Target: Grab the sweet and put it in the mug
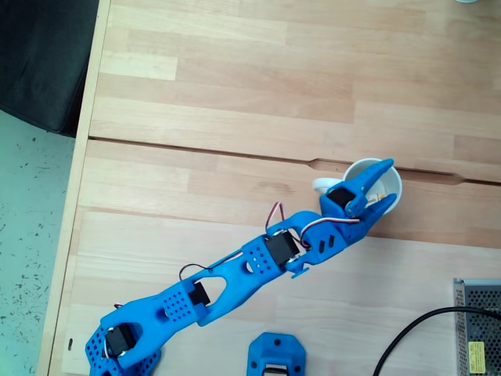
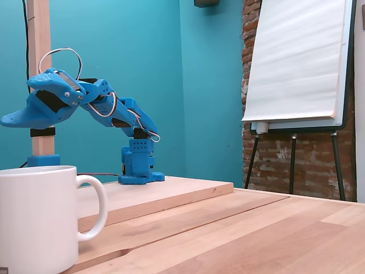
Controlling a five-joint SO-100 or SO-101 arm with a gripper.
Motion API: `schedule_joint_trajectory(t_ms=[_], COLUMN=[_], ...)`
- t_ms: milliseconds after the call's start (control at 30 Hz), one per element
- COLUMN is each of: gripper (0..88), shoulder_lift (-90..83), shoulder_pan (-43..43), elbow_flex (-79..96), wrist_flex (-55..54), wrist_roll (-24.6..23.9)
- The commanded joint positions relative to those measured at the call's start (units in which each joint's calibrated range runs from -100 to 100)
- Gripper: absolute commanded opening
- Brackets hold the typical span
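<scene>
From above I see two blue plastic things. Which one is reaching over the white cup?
The long jointed arm: its gripper hangs over the mug. The short blue block sits alone at the picture's bottom edge, away from the mug.

No readable text, number or brand in either fixed view. Yellow label (image 1: 475, 355) on the grey metal box (image 1: 477, 313) at the lower right edge of a fixed view: print present, too small to read. Flip chart pad (image 2: 296, 57) in a fixed view: blank white sheet. Mug (image 2: 37, 217): plain white side, no print. Blue arm (image 2: 85, 108): no markings legible.
</scene>
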Motion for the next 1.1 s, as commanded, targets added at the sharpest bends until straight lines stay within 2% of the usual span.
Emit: schedule_joint_trajectory(t_ms=[0,167,433,733,1067], gripper=[19.2,0.0,0.0,0.0,0.0], shoulder_lift=[-2.9,-2.9,-3.0,-10.6,-14.5], shoulder_pan=[-0.2,0.3,-0.1,-0.2,-1.6], elbow_flex=[-4.1,-10.4,-21.4,-21.4,-20.8], wrist_flex=[-1.1,-0.6,12.3,29.8,35.2], wrist_roll=[-0.1,-0.5,-3.2,-3.4,-3.5])
